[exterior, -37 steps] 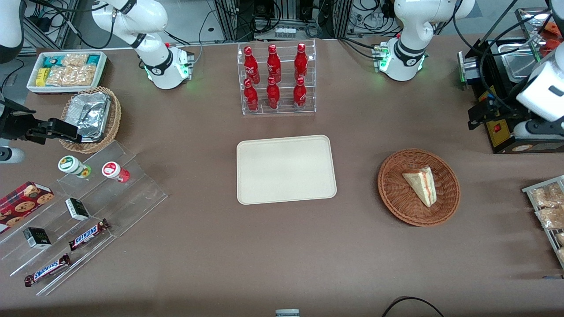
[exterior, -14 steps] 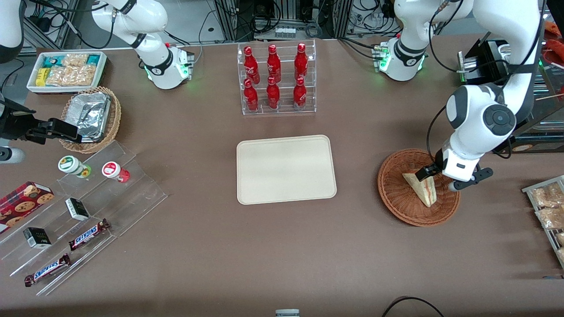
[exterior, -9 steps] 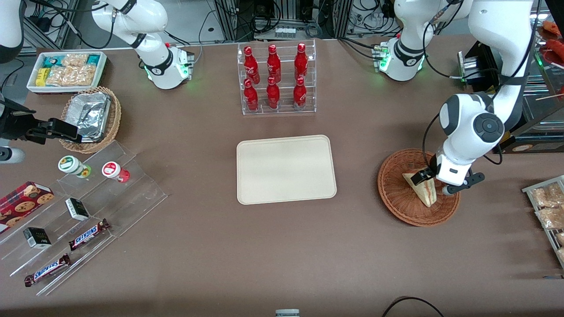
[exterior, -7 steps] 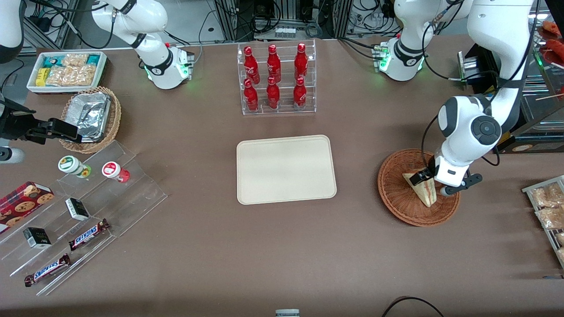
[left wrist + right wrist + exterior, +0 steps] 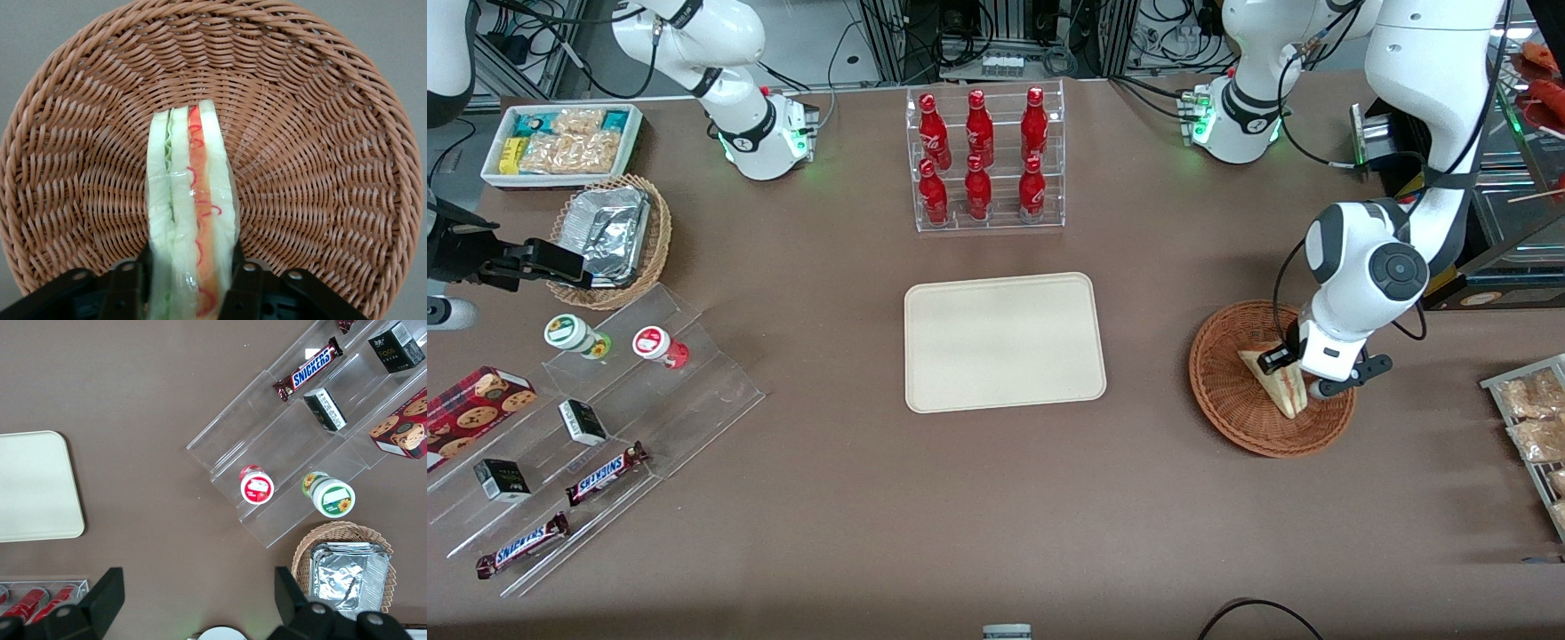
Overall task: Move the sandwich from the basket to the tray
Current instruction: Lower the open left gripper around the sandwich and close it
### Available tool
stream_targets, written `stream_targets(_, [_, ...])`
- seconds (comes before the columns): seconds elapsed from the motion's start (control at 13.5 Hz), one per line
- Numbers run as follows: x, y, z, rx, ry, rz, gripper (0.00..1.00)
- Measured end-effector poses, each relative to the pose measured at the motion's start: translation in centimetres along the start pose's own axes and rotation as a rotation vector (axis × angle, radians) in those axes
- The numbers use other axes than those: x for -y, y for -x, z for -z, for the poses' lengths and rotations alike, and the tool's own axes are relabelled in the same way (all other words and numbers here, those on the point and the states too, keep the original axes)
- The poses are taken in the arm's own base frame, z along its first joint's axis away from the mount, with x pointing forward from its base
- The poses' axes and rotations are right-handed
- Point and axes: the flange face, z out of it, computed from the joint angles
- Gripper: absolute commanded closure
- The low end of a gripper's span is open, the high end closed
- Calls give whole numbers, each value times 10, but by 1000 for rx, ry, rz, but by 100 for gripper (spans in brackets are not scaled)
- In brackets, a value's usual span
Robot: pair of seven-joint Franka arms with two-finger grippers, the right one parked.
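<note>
Left gripper down in round reddish-brown wicker basket, fingers straddling triangular white-bread sandwich, touching both faces. Red-orange and green filling stripes visible. Sandwich lies in basket.
</note>
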Motion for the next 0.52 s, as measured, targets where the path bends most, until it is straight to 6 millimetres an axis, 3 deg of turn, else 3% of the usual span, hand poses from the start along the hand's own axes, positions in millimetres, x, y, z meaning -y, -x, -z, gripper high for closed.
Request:
stream_targets(0.3, [-4, -6, 13, -12, 6, -1, 100])
stream_targets(0.37, [-8, -10, 26, -2, 1, -5, 100])
stream_targets(0.52, [-29, -20, 73, 39, -20, -30, 100])
